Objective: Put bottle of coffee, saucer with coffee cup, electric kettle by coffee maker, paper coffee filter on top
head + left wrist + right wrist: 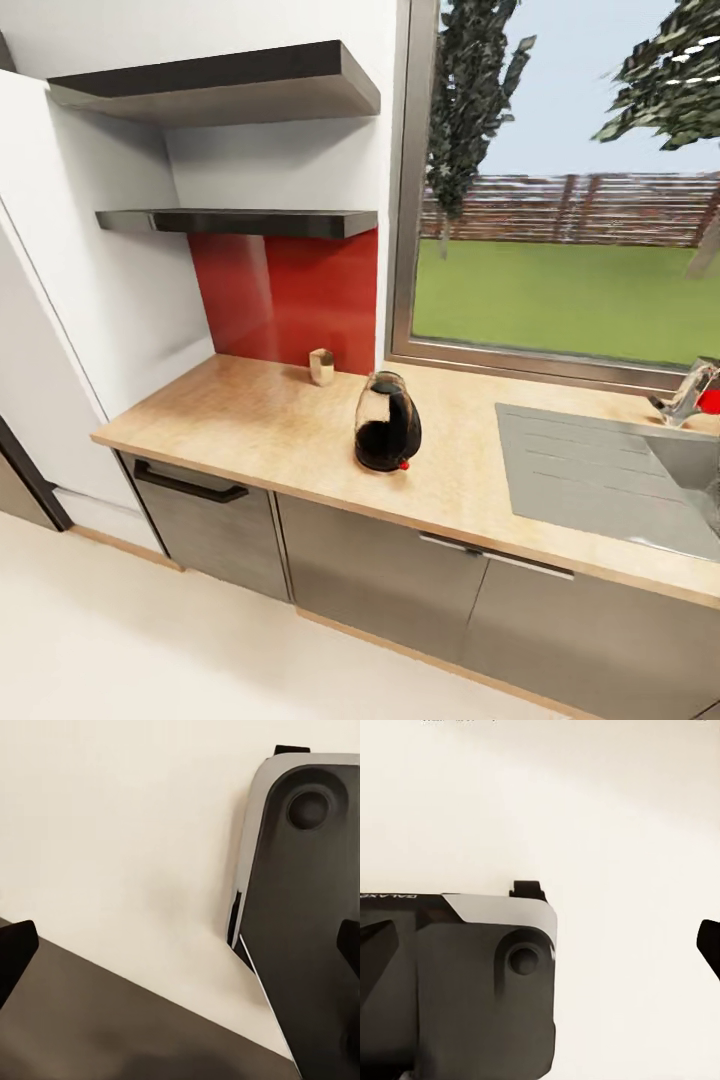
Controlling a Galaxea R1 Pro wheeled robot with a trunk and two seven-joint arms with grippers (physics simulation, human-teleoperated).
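- Black rounded electric kettle (387, 424) is sitting mid light-wood surface (250, 425).
- Small beige cup (321, 366) is standing behind it, near the red backsplash (290, 290).
- Both end effectors are hanging with fingertips (15, 952) (709, 941) spread open, gripping nothing.

A home kitchen: wooden countertop (250, 425), sink (600, 470), cabinets (380, 580), garden window (570, 180)
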